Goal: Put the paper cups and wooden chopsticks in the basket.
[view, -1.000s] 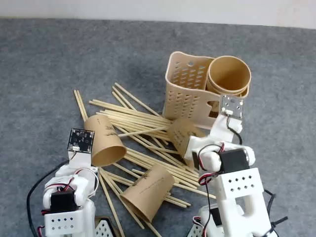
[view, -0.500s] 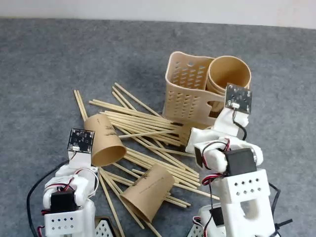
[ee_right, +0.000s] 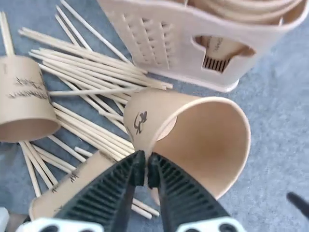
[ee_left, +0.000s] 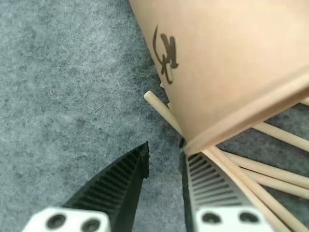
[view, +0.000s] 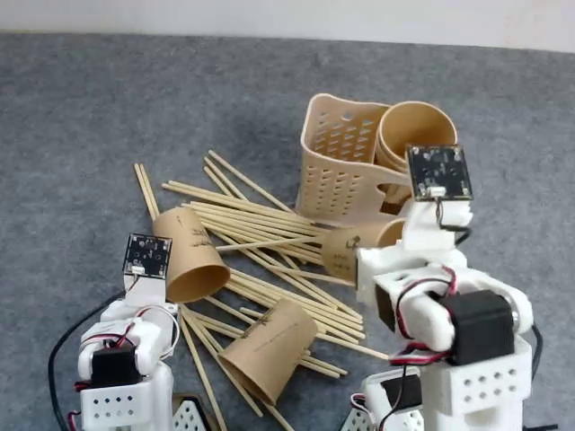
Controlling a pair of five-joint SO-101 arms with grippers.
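The right hand [ee_right: 146, 168] clamped the first cup [ee_right: 203, 140] by its rim. The left hand [ee_left: 163, 157] gaped beside the second cup [ee_left: 227, 58], the third cup [view: 269, 346] nearby.

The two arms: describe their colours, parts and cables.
Both the left arm and the right arm are white plastic shells around black servo motors, with rows of small round holes. Thin red, black and white wires loop between joints. Each wrist carries a dark square circuit board. The left gripper and right gripper have black ribbed fingers on white mounts.
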